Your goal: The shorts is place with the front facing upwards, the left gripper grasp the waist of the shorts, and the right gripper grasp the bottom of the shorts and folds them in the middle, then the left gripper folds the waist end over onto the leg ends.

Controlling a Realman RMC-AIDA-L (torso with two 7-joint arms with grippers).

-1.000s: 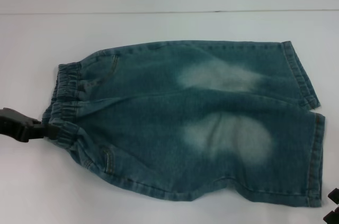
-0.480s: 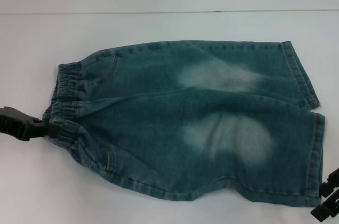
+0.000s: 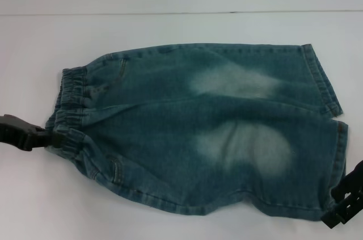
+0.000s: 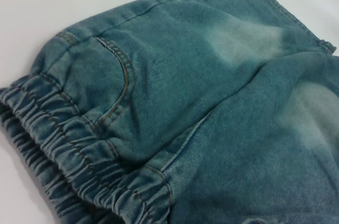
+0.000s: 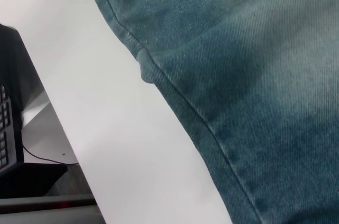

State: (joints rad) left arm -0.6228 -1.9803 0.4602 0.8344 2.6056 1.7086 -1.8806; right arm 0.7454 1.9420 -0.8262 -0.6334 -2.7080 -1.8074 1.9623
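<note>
**Me:** Nearest my body, at the lower right corner of the white table [image 3: 170, 1], my right gripper [image 3: 345, 203], black with short blocky fingers, sits at the near corner of the leg hems [image 3: 334, 155]. Its fingers are apart.

**Partner:** And your other arm?

**Me:** My left gripper [image 3: 48, 138], black too, meets the ruffled elastic waistband [image 3: 68, 115] at its near end; the band puckers there, so I judge it pinched between my fingers.

**Partner:** Where's the garment itself?

**Me:** Blue-green washed denim shorts [image 3: 204, 132] with pale faded patches lie flat between my arms, waist to my left, legs to my right, reaching toward the table's right side. A curved pocket seam [image 4: 124, 83] shows beside the band.

**Partner:** Which step is this?

**Me:** Getting the two grasps, I'd say; no fold is made yet. Next, my right fingers need a firm hold on that hem, then both ends should lift together and carry the near half over the far half.
</note>
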